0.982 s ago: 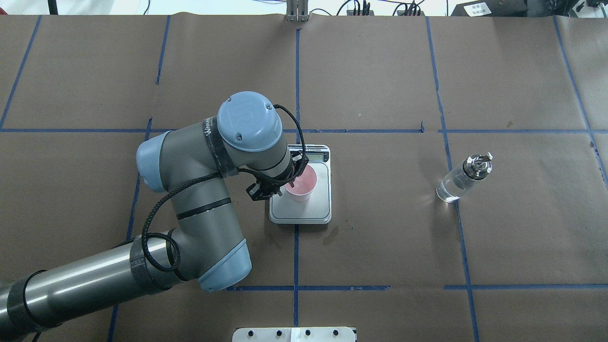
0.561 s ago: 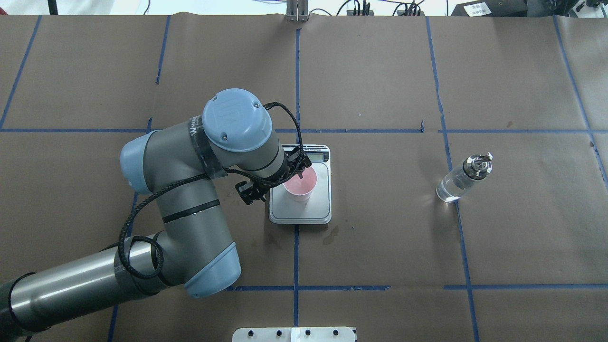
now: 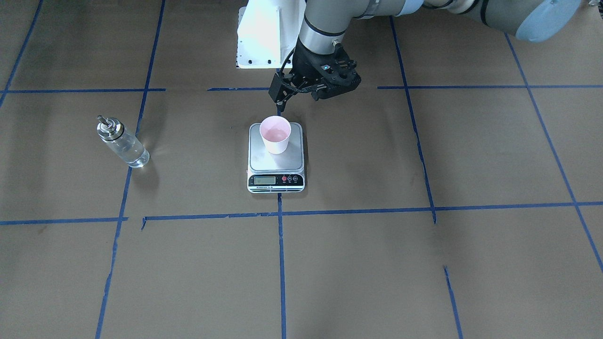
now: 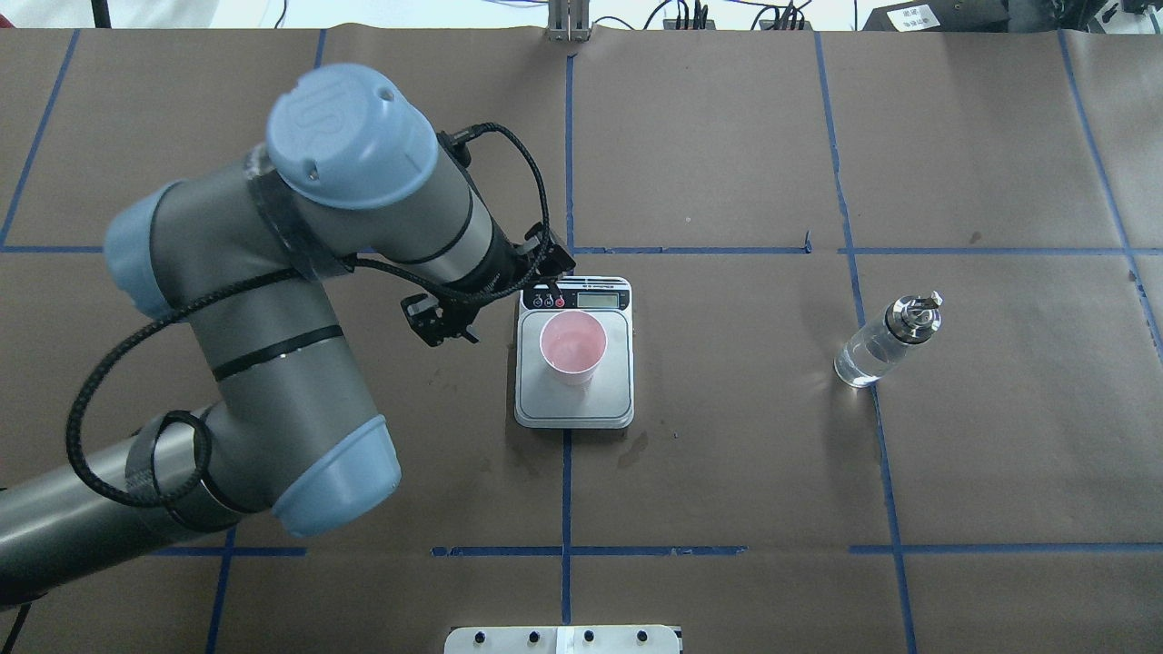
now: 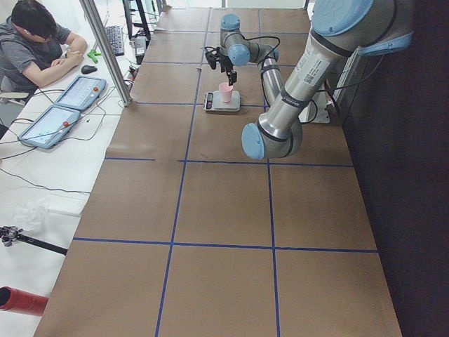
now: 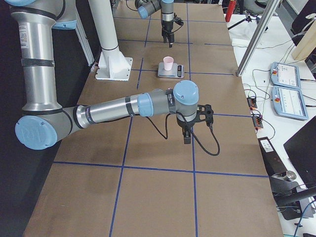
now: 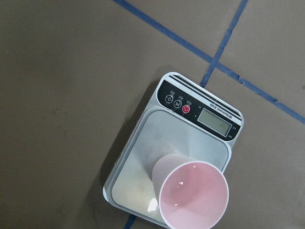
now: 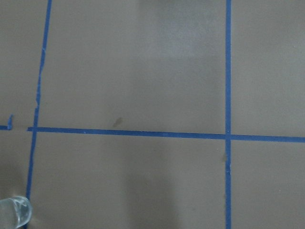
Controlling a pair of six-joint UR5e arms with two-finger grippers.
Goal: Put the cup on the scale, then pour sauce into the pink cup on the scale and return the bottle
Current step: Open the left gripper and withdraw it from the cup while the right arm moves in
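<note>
Near the middle of the brown-paper-covered table (image 4: 727,454): a flat white digital kitchen scale with a brushed steel platform (image 4: 604,400). Upright on that platform, free of any grip, the small pale pink tapered paper cup (image 4: 572,345). Placing step judged done.

Raised, just off the scale's left side, the left gripper (image 3: 304,96) — fingers apart, holding nothing.

Toward the table's right edge, well apart from the scale, the small clear glass bottle with metal collar and thin spout (image 4: 886,345), standing untouched. Colourless sauce (image 4: 861,365) barely visible inside.

Right gripper (image 6: 188,136) over bare paper toward the table's right end; fingers parted.

Next, probably: bring the right gripper to the bottle, close on the glass body below the collar and lift straight. Then carry across to the cup — slow tilt, spout over the pink rim.
</note>
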